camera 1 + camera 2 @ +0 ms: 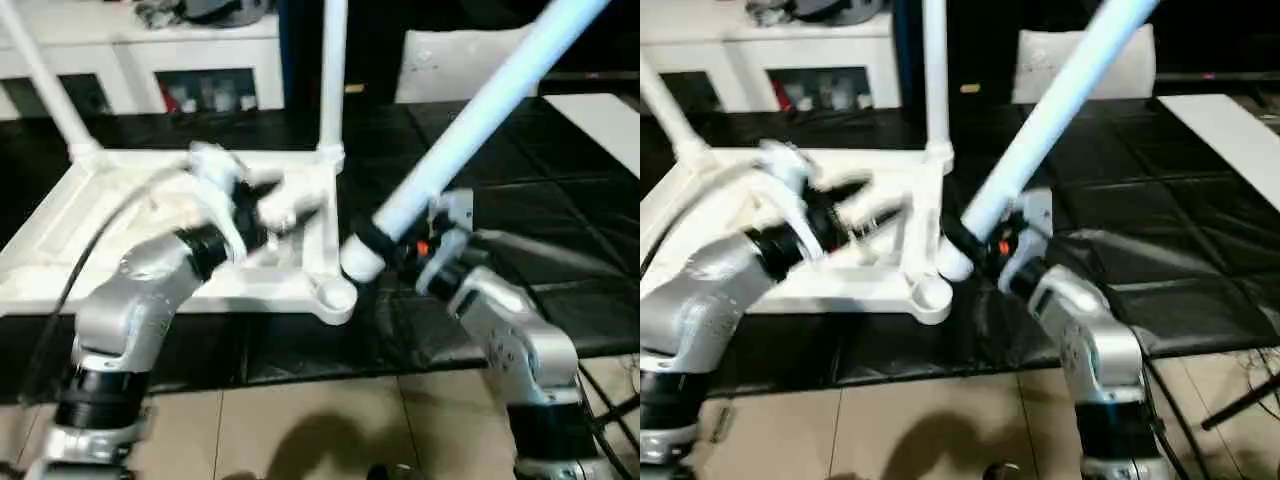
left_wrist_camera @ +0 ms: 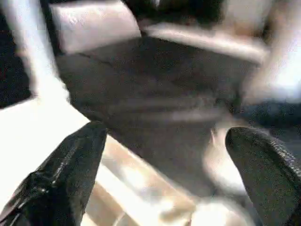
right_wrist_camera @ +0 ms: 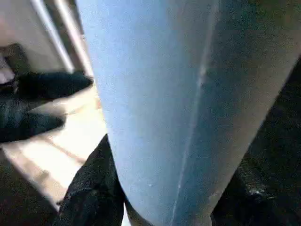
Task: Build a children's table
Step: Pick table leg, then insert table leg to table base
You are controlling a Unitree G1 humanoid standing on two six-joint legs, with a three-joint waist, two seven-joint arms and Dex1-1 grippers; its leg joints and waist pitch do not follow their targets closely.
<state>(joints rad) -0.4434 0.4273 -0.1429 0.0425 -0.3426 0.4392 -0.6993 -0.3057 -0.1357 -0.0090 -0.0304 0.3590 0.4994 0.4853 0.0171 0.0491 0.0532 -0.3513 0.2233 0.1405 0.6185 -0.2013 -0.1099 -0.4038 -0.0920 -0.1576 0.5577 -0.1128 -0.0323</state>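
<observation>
right claw (image 1: pixel 400 245) grips leg (image 1: pixel 470 125) — seemingly

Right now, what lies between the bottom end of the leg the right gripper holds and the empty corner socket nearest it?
Nothing: in the left eye view only bare black mat separates the held leg in the right gripper from the empty corner socket.

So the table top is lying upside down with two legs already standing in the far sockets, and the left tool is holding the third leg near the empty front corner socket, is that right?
Wrong on one point: the right tool holds the third leg, as the left eye view shows. The left tool is open over the table top. The rest stands: two legs are in the far sockets and the front corner socket is empty.
</observation>
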